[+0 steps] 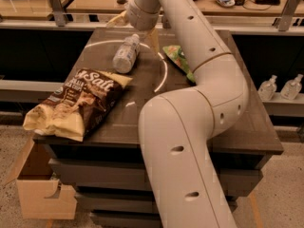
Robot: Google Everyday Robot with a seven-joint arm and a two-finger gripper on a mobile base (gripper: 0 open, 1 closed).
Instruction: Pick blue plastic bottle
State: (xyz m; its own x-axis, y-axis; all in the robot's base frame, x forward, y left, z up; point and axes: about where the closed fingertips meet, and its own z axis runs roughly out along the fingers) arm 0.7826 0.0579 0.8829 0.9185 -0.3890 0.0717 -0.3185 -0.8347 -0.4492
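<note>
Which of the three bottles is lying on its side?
The blue plastic bottle on the table, by the gripper; both pump bottles stand upright.
</note>
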